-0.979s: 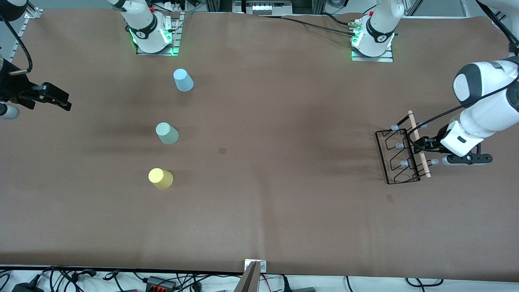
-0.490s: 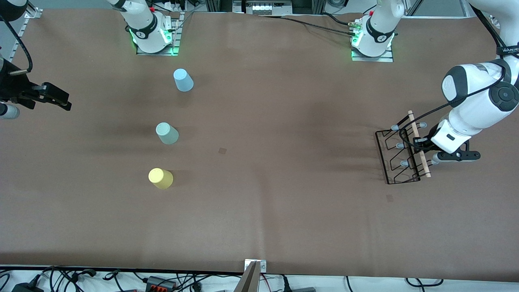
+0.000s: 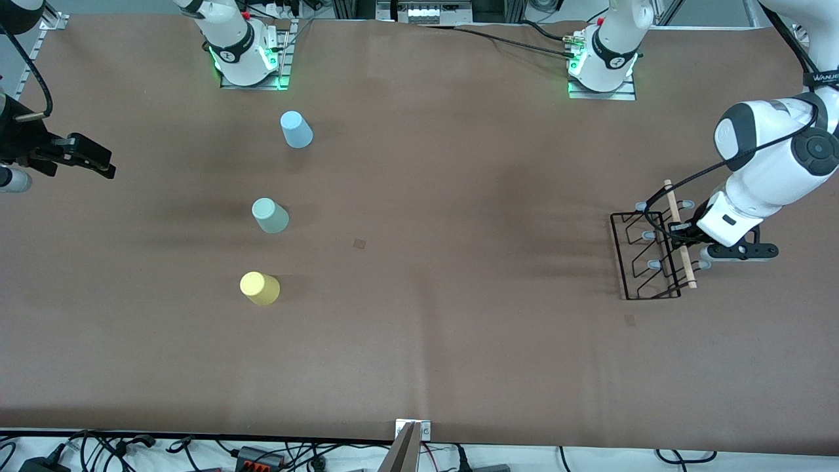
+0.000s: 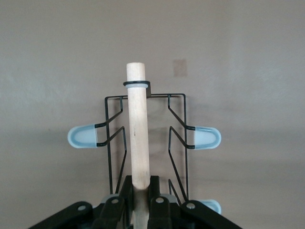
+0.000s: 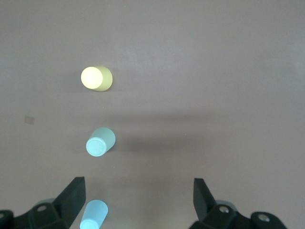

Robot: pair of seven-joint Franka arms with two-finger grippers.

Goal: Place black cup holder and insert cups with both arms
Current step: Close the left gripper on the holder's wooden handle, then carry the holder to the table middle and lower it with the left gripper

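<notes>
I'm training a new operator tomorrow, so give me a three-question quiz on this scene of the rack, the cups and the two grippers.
1. True or false: the left gripper is shut on the wooden handle of the black rack.
2. Which cup stands nearest the front camera? A) blue cup B) mint cup C) yellow cup
3. Fill in: the right gripper hangs with its fingers ____ at the right arm's end of the table.

Key:
1. True; the fingers clamp the rod in the left wrist view.
2. C.
3. Open; it holds nothing, and all three cups stand upside down on the table.
</notes>
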